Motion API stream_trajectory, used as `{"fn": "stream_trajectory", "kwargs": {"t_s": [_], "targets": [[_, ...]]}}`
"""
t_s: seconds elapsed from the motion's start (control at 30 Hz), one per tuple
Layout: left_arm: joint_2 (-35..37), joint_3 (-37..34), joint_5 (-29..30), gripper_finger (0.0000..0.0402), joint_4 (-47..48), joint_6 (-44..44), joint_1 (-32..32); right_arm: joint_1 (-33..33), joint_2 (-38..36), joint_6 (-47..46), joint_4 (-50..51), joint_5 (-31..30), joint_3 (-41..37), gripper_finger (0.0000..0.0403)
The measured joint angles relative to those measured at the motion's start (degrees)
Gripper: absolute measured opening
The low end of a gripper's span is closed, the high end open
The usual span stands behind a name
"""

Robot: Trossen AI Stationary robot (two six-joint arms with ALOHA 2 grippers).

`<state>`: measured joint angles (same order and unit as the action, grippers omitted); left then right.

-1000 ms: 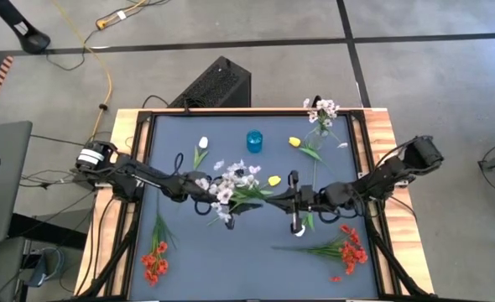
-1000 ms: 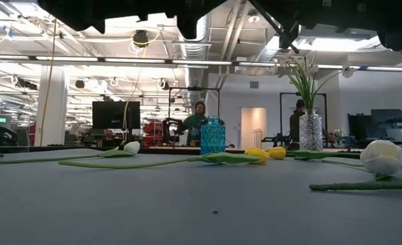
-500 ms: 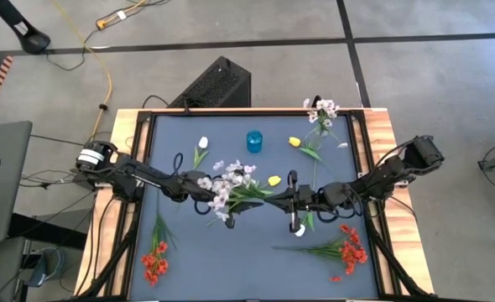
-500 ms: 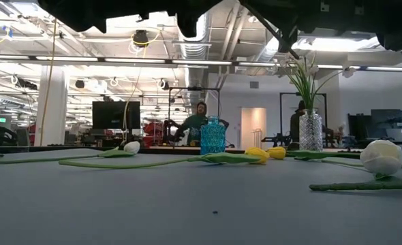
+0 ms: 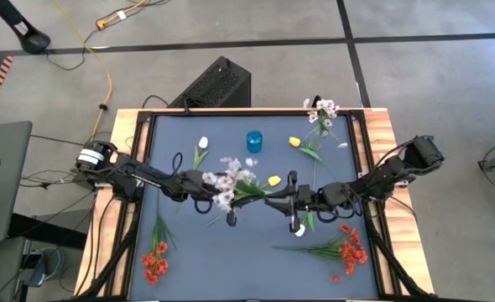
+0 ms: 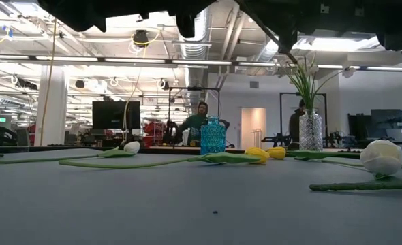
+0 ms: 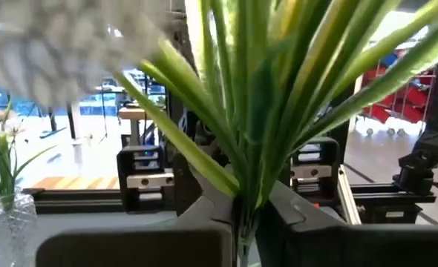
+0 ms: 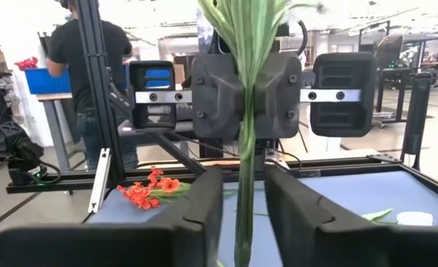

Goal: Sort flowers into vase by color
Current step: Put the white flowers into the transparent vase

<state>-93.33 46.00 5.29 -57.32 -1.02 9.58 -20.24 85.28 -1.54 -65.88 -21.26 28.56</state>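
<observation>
A pale lilac-white spray (image 5: 231, 176) with green leaves is held above the table's middle between my two grippers, which face each other. My left gripper (image 5: 221, 200) is shut on its stem. My right gripper (image 8: 243, 202) is open, and its fingers stand on either side of the same stem (image 8: 243, 185) with a gap on each side. A blue vase (image 5: 254, 141) stands at the far middle. A clear glass vase (image 5: 321, 119) at the far right holds more pale sprays. My left gripper pinches the spray's stem (image 7: 240, 213) between its two fingers, just below where the leaves fan out. The fingers come about level from the table's left and lie across the stem. The spray stands roughly upright, blossoms up, clear of the table.
Red flowers lie near the front left (image 5: 155, 260) and front right (image 5: 348, 252). A white tulip (image 5: 201, 149) and two yellow tulips (image 5: 294, 142) (image 5: 274, 179) lie around the blue vase. Another white tulip (image 5: 298, 228) lies below my right gripper. People stand in the room behind.
The spray between the grippers has turned. Its blossoms have drawn together and shifted toward the far edge, and the low blossom that hung toward the near edge has swung up. Both arms have kept their places.
</observation>
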Motion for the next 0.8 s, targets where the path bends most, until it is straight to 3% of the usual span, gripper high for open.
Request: {"fn": "stream_trajectory", "kwargs": {"t_s": [0.1,0.23,0.4,0.5,0.63,0.8], "targets": [[0.02,0.0,1.92,0.0004,1.1,-0.15,-0.17,-0.95,-2.66,1.02,5.16,0.23,0.0,0.0171],[1.02,1.21,3.15,0.0002,5.3,0.04,-2.52,-3.02,-10.26,0.72,22.77,0.27,0.0,0.0206],[1.44,7.6,0.92,0.0002,16.62,1.45,-9.5,-6.35,-21.53,-10.87,47.89,0.3,0.0,0.0218],[-0.95,12.23,-2.71,0.0001,18.18,2.47,-14.61,-8.95,-26.34,-18.87,60.21,0.31,0.0,0.0216],[-6.38,19.2,-7.2,0.0001,17.61,3.26,-20.68,-12.28,-29.7,-27.23,70.14,0.3,-0.02,0.0211],[-14.34,30.18,-12.25,0.0001,20.72,3.33,-26.27,-16.35,-30.39,-34.82,75.15,-0.68,-0.02,0.0205]]}}
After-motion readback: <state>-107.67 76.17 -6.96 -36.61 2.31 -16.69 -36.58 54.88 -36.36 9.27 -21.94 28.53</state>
